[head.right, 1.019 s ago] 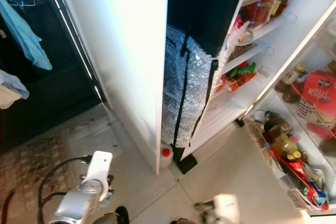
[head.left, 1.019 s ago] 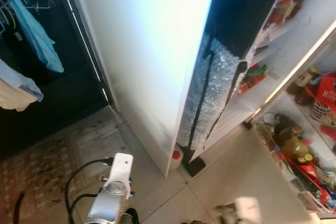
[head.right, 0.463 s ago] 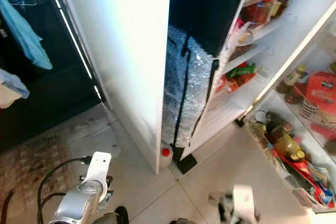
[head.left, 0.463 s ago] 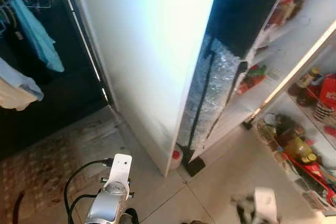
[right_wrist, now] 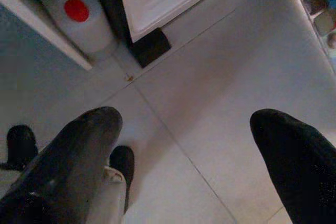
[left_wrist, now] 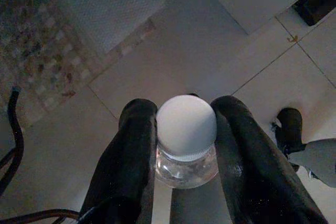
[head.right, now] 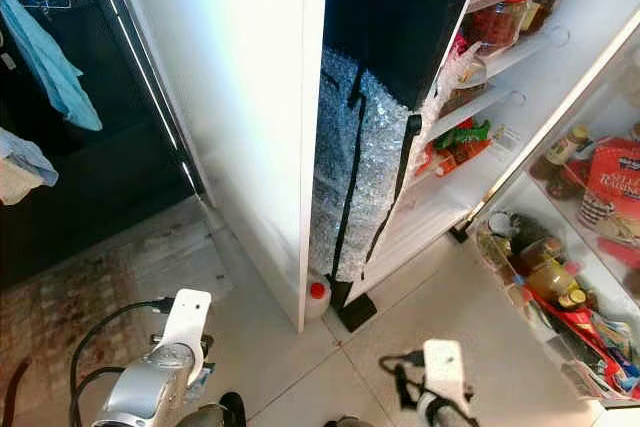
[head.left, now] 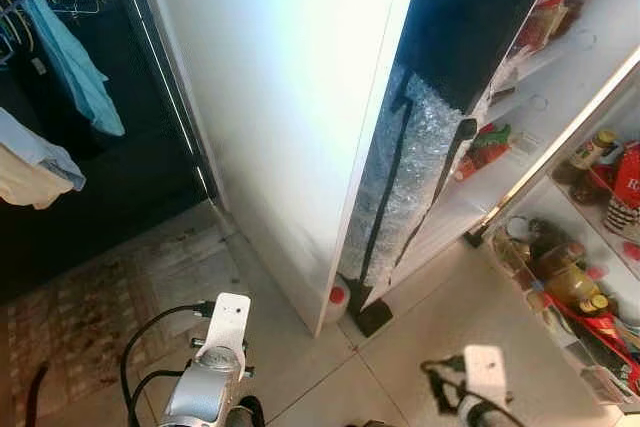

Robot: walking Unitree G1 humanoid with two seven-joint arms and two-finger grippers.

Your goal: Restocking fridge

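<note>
Right gripper (right_wrist: pixel 184 145) rising into view toward open fridge (head.right: pixel 560 77), fingers spread wide, empty; left gripper (left_wrist: pixel 181 145) clamping white-capped clear bottle (left_wrist: pixel 186 140) low beside it; nearing door shelves, restocking probably imminent.

Two head cameras look steeply down from above at an open fridge (head.left: pixel 560 127) and the tiled floor (head.left: pixel 300 357), both covering the same scene with a slight sideways offset. Each wrist camera points down along its own black fingers (left_wrist: pixel 131 150), close to the floor. The red-capped jug (right_wrist: pixel 73 17) by the fridge door appears in the right wrist and head views.
</note>
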